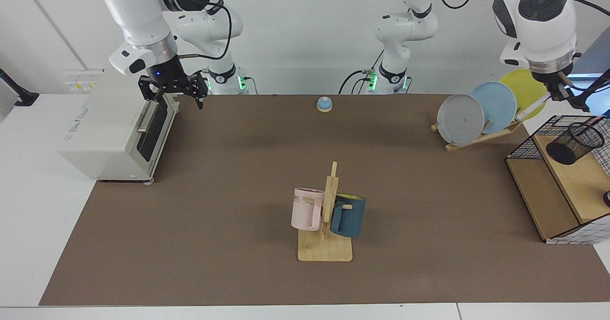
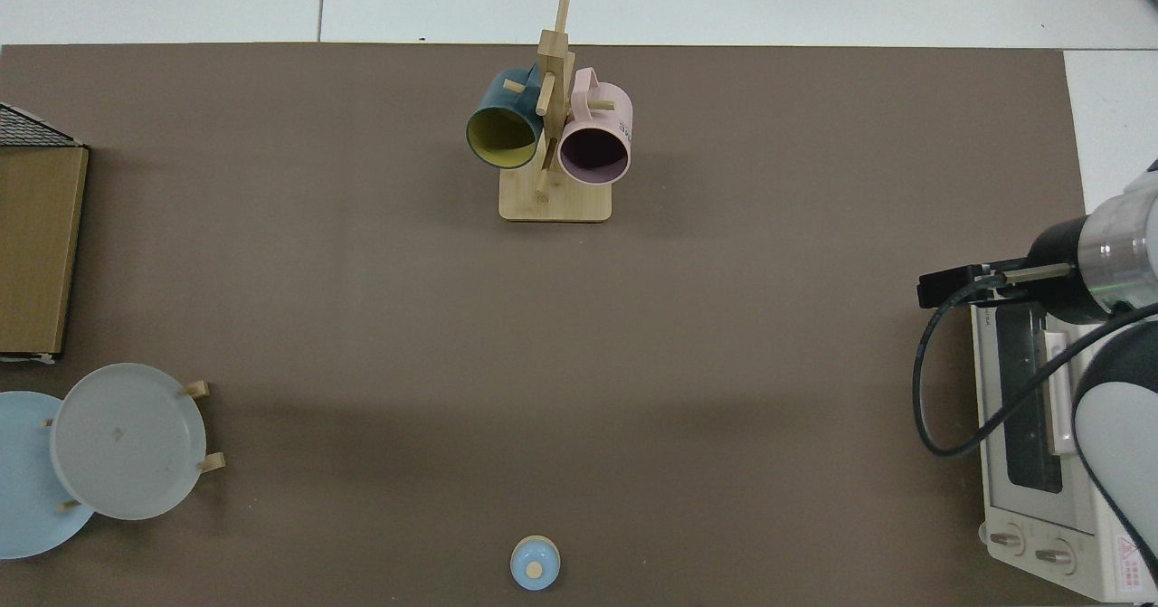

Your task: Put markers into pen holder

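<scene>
Left claw (image 1: 556, 91): gripping the marker (image 1: 529, 109), up beside the pen holder (image 1: 574, 143).
Right claw (image 1: 175, 92): fingers spread wide, waiting over the toaster oven (image 1: 116, 124).

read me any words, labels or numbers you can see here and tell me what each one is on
"ME": end of a word on the pink mug; the rest is hidden.
Side of the toaster oven: printed wording, too blurred to read.
Oven's red triangle warning sticker: text too small to read.
Yellow labels on the white box behind the oven: unreadable.
</scene>
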Controlling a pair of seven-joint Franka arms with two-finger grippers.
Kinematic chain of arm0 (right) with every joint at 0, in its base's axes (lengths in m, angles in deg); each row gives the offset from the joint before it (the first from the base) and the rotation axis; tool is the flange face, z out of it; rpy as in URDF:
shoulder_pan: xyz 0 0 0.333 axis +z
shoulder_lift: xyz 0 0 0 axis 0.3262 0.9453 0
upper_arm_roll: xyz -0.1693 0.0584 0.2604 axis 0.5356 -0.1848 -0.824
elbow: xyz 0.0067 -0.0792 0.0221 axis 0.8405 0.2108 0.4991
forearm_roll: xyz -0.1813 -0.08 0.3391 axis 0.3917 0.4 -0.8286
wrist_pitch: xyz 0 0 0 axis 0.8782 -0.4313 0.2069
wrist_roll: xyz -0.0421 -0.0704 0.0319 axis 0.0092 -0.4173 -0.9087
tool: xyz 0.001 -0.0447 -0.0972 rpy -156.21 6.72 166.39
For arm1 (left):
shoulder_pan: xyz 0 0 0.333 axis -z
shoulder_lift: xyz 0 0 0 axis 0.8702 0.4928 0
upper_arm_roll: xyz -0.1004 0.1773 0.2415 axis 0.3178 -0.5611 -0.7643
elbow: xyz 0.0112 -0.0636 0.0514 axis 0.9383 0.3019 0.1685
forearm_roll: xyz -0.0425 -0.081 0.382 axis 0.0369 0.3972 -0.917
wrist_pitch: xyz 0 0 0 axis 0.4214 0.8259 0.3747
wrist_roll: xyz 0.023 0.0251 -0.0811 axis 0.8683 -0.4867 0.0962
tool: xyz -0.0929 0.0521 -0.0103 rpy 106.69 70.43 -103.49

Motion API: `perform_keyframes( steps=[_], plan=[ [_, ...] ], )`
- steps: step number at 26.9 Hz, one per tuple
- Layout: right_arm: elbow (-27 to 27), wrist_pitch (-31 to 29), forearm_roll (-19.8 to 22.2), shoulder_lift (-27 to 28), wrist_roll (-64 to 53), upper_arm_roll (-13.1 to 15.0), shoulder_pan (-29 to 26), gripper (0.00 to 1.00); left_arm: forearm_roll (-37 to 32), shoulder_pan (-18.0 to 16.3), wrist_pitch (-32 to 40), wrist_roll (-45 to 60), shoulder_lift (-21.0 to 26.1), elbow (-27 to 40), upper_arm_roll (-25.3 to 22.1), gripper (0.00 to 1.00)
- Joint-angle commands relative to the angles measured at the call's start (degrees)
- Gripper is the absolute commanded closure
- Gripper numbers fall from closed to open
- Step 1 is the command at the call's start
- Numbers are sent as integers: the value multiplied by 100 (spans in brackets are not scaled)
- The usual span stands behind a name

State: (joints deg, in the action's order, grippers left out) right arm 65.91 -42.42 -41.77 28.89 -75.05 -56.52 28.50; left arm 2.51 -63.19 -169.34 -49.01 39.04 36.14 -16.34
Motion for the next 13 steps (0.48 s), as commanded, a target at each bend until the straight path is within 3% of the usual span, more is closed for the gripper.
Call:
perform_keyframes(
  steps=[1, 13],
  plan=[
    [-226, 250, 75, 132, -160, -56, -50, 0, -292, -89, -368, -51, 314, -435, -380, 100],
    [-102, 303, 40, 35, -160, -56, -146, 0, -697, -554, -1431, -287, 569, -716, -416, 100]
  ],
)
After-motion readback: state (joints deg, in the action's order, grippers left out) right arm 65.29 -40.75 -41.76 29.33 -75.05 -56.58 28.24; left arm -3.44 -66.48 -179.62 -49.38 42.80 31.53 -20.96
